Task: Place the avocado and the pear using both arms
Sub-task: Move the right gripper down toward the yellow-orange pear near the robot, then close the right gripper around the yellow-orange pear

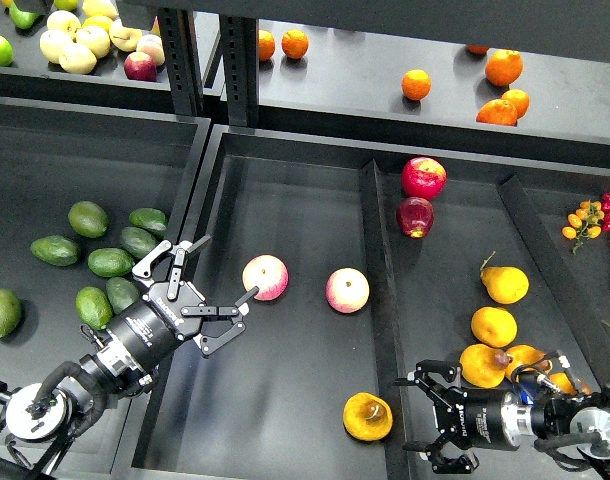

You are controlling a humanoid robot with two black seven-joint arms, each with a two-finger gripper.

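Observation:
The pear (367, 416), golden orange with a brown dimple, lies near the front of the middle bin. My right gripper (413, 414) is open and empty just right of it, across the divider (383, 330). Several green avocados lie in the left bin. The darker ones (138, 241) sit just beyond my left gripper, and I cannot tell which is the task's avocado. My left gripper (226, 268) is open and empty over the bin wall, one fingertip close to a pink-and-yellow apple (265, 277).
A second pink-and-yellow apple (347, 290) lies mid-bin. Two red apples (423, 177) and several yellow pears (493, 326) are in the right compartment. Oranges (504, 68) and pale apples (77, 45) sit on the rear shelf. Small orange and red fruit (590, 218) lies at the far right.

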